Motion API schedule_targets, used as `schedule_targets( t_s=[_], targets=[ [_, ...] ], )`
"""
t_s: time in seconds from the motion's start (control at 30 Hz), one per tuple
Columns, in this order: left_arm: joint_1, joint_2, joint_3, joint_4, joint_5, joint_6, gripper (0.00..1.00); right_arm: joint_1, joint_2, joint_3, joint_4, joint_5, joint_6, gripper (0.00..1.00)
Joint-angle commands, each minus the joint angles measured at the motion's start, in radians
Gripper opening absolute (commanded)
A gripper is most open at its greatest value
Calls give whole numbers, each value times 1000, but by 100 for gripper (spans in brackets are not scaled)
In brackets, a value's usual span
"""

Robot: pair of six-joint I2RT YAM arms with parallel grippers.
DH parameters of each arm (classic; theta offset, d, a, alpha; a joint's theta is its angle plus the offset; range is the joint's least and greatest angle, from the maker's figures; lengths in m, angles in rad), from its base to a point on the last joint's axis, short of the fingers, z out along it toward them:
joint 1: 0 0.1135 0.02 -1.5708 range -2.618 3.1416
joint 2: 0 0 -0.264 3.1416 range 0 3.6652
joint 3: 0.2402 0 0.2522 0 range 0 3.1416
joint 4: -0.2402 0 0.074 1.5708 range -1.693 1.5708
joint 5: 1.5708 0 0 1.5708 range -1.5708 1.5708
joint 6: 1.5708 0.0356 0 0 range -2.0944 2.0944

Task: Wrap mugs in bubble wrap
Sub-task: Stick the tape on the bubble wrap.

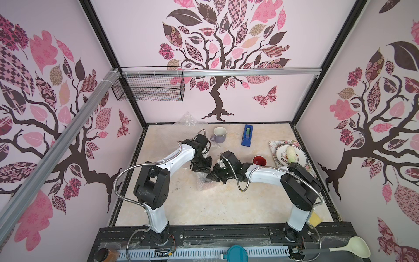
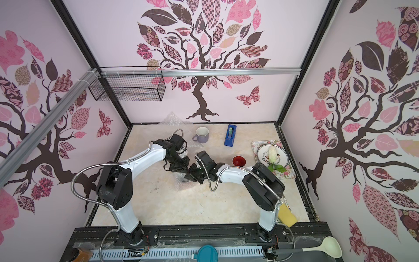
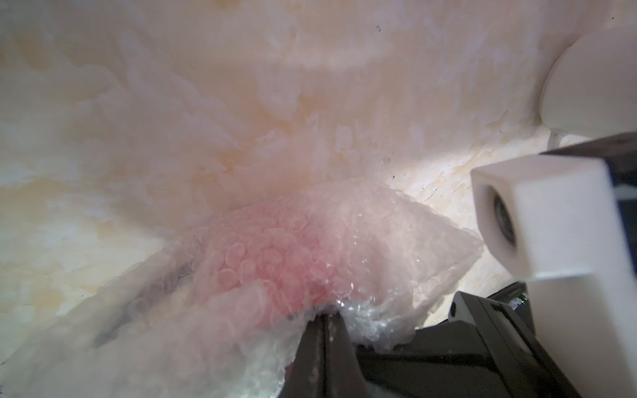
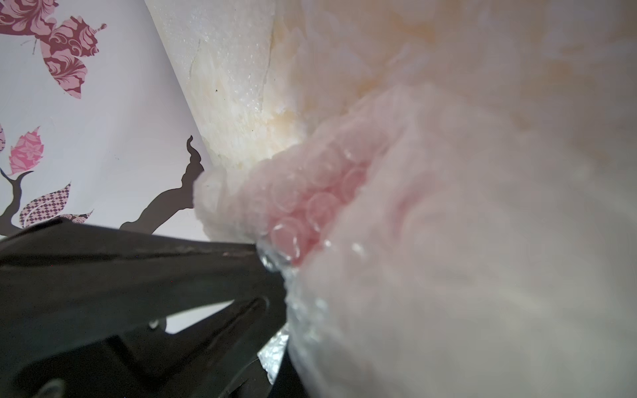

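Left gripper [image 3: 325,316] pinched fully closed on a crumpled fold of the bubble wrap [image 3: 396,237]. Right gripper [image 4: 258,248] likewise clamped tight on the same sheet from the opposite side, close to the left one.

Between and just under both tips, the red mug [image 3: 275,265], bundled in the wrap and seen only as a red blur through the bubbles. Beyond the left gripper, toward the back wall, the lavender mug [image 1: 219,135], upright and unwrapped. Farther back still, a second sheet [image 1: 188,121] of bubble wrap crumpled against the wall. Just right of the right gripper, the white mug [image 1: 259,160] with red inside, upright, bare.

Beyond the right gripper, a blue tape dispenser [image 1: 247,135]. Farther right, a floral tray [image 1: 273,145] bearing a plate [image 1: 279,151] with dark lettering round the rim, too small to read, and a pale knobbly vegetable [image 1: 291,153] on top.

Underneath everything, a cream marbled tabletop [image 1: 204,208] with faint orange veins and a few dark scuffs. All round, pale pink walls with dark-branched trees, patterned pink leaves and butterflies. Black frame posts at the corners. Along the back wall, an aluminium rail with a black wire basket [image 1: 149,87] hung from it.
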Motion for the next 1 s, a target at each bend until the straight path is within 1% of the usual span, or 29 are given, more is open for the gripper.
schedule_targets(
  t_s=[0.0,0.1,0.2,0.33,0.43,0.53,0.67,0.97],
  targets=[
    [7,-5,29,29,-75,12,0,7,5,40,-33,3,10,0],
    [9,-31,22,52,-72,6,0,6,7,42,-31,4,14,0],
    [14,-82,20,111,-31,-23,0,7,9,41,-29,4,16,0],
    [15,-121,19,168,-33,-58,0,6,11,40,-29,4,20,0],
    [15,-90,40,124,-59,-49,0,6,11,39,-27,4,22,0],
    [17,-49,70,61,-48,-26,0,6,13,41,-26,3,22,0],
    [17,-36,61,58,-22,-15,0,7,16,41,-26,1,21,0],
    [16,35,67,43,-67,15,0,8,11,35,-23,4,25,0]
  ],
)
